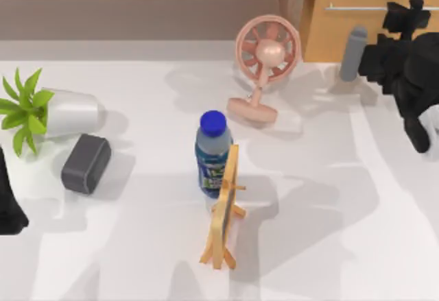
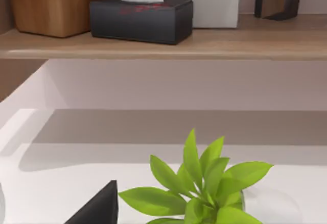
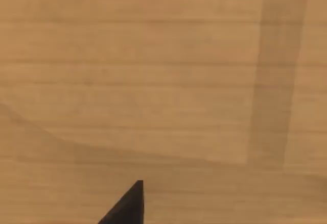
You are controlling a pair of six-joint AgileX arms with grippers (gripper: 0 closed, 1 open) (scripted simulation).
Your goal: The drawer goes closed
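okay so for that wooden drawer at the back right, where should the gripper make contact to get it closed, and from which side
Best on the flat wooden front of the drawer, just below the thin silver handle, coming straight at it from the table side. The front is broad and flat, so a push there should drive it in squarely. The right gripper is already by it; the left arm sits parked at the table's left edge.

A pink desk fan (image 1: 266,68) stands at upper centre of the white tabletop (image 1: 329,232). A blue-capped bottle (image 1: 213,153) sits mid-frame, just beside a small wooden easel (image 1: 225,208). At left, a potted plant (image 1: 41,111) lies tipped over near a dark grey speaker (image 1: 86,163). A grey cylinder (image 1: 353,54) stands upper right. A black tissue box (image 2: 141,17) rests on the shelf (image 2: 214,43).
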